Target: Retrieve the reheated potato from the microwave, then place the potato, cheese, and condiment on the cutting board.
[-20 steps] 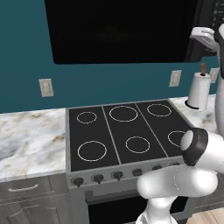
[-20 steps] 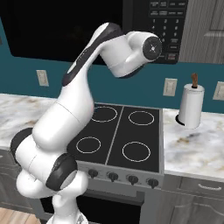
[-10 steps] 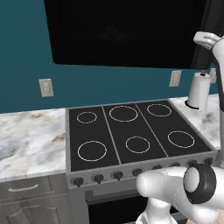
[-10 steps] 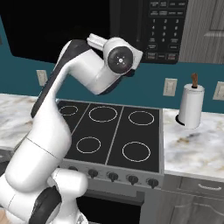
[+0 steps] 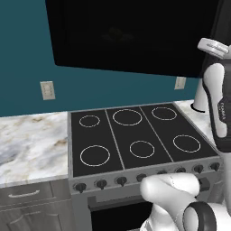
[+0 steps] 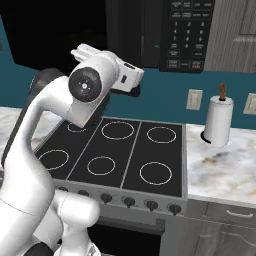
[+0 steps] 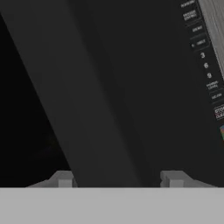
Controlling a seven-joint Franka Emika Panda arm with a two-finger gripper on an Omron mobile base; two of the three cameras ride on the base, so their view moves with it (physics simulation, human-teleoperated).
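Lowered and drawn back left, away from the microwave [image 6: 150, 30], since a second ago, with the elbow joint now dropped to 9 o'clock of the hand in the right base view. Now faces the dark door at close range.

Potato presumably inside, behind the dark glass; cannot tell through it. Door looks partly open. Gripper [image 7: 118, 179] spread wide, holding nothing, its tips flanking a dark upright band [image 7: 100, 96] on the door front, probably the handle. Keypad [image 7: 205, 57] at 2 o'clock of the tips in the hand view.

Risks, as judgement:
- Closing off-centre on that band and slipping off during the pull, since black on black gives little edge to aim at.
- Drifting toward 2 o'clock and pressing keypad buttons instead.
- Pulling straight back rather than along the hinge arc, straining the grasp or jamming the door.
- Swinging the door into the forearm, which stands just in front of it.

Around: stove [image 6: 120, 150] directly below at 6 o'clock, burners bare; paper towel roll [image 6: 217, 122] on the marble counter [image 6: 225, 165] at 4 o'clock; wall outlet [image 6: 194, 99] beside it. Nothing between hand and door; cheese, condiment and cutting board unaccounted for from this position.
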